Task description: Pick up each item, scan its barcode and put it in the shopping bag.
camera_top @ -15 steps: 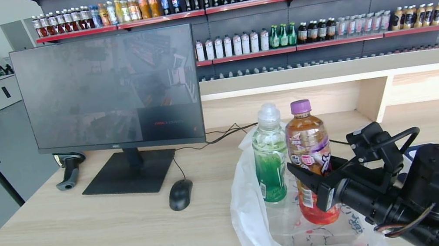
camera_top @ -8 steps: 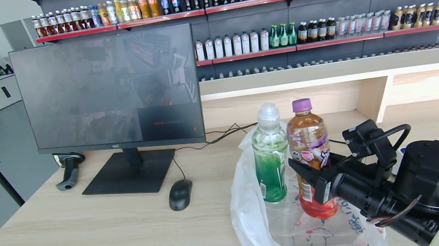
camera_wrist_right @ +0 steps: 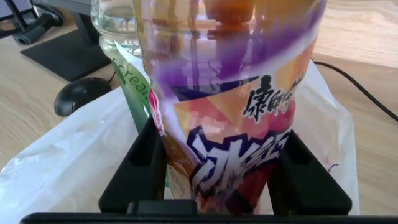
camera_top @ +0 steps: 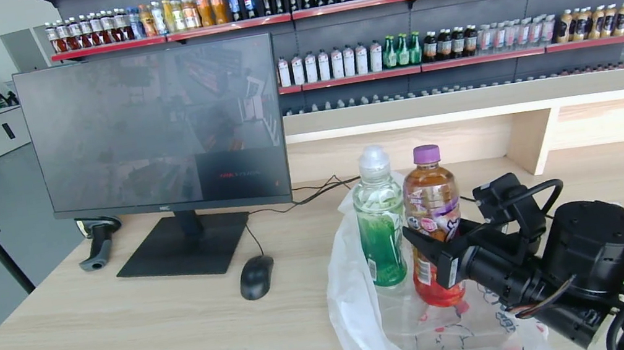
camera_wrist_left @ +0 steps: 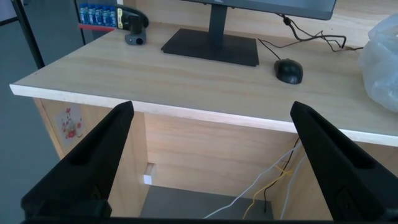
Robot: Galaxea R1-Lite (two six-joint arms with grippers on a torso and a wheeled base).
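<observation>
Right gripper (camera_top: 438, 244) is clamped on the tea bottle (camera_top: 431, 206) at mid-body, one finger on each side of the label band. The jaws are open to the bottle's width.

The bottle sits low inside the bag (camera_top: 360, 317), just beside the green bottle (camera_top: 382, 232), which stands in the same bag. Can't tell whether the two touch, or whether the tea bottle's base is on the bag floor yet.

Orientation: long axis near vertical, purple cap up, base down.

Handling, my read:
- It's full, so moderate weight with the mass low.
- The plastic wall gives under squeeze, and the shrink label is likely slick.
- The mid-label grip is the right place. The neck is too narrow, and the shoulder tapers and would slip.
- The bag is thin, floppy film and won't steady anything. Release only once the base is seated on the surface (camera_top: 154, 325).

Left gripper (camera_wrist_left: 211, 107) is wide open and empty, held a little above the surface, just out past its front edge.
</observation>
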